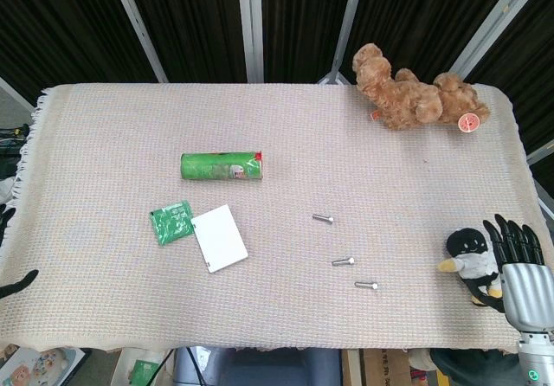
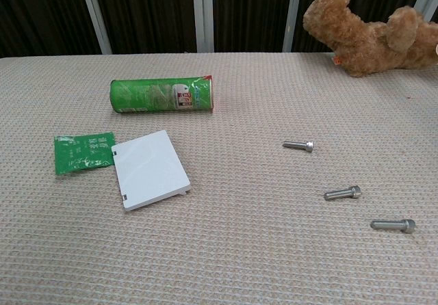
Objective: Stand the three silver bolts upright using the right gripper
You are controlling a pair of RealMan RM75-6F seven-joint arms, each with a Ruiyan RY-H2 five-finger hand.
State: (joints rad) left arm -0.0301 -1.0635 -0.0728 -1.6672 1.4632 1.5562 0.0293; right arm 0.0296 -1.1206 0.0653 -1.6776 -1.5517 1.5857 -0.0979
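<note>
Three silver bolts (image 2: 299,145) (image 2: 343,193) (image 2: 393,224) lie flat, none stood yet, toward bench (image 1: 104,126) front-right | bear (image 1: 415,96) back-right corner; green can (image 1: 221,166) on its side, mid-left; white card (image 1: 219,238), green packet (image 1: 171,221) front-left | right hand (image 1: 519,260) spread, empty, front-right edge by penguin toy (image 1: 472,260), likely staged for reach | left hand barely visible, state unclear | woven cloth, dark curtains behind

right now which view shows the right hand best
The head view: the right hand shows at the lower right table edge, fingers extended beside the penguin toy, holding nothing. The chest view does not show it at all.
</note>
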